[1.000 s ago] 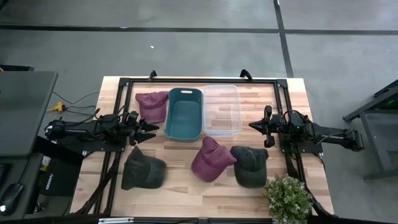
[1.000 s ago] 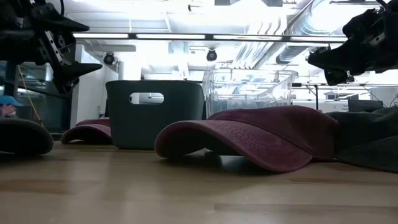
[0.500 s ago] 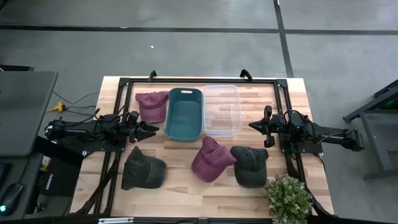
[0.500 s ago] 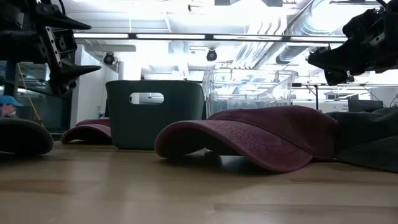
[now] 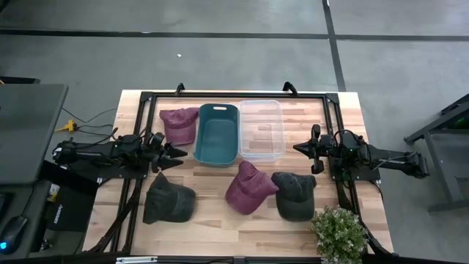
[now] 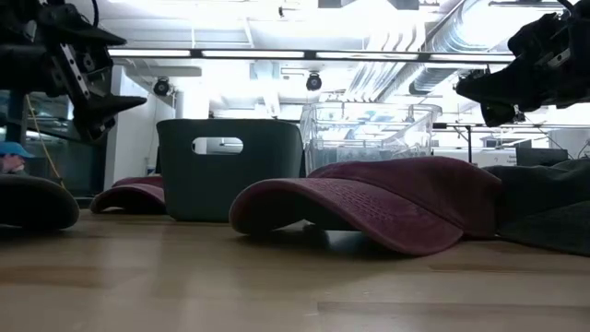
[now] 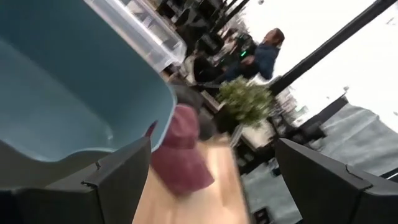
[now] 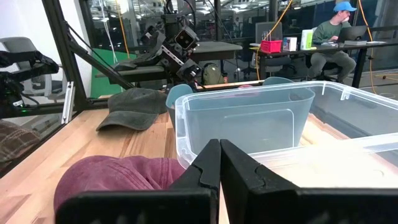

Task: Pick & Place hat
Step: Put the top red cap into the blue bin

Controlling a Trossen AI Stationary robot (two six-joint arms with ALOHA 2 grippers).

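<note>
- The left hand (image 5: pixel 176 152) hangs with fingers spread wide, empty, above the tabletop (image 5: pixel 212 220) beside the teal bin (image 5: pixel 217 133).
- The maroon hat (image 5: pixel 179 123) lies just beyond it; the dark hat (image 5: pixel 168 199) lies nearer the front edge.
- The right hand (image 5: pixel 299 148), fingers closed together, waits by the clear bin (image 5: pixel 261 129).

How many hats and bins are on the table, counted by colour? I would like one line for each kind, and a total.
Maroon hats: 2
Dark grey hats: 2
Teal bin: 1
Clear bin: 1
Potted plant: 1
Total: 7
</note>
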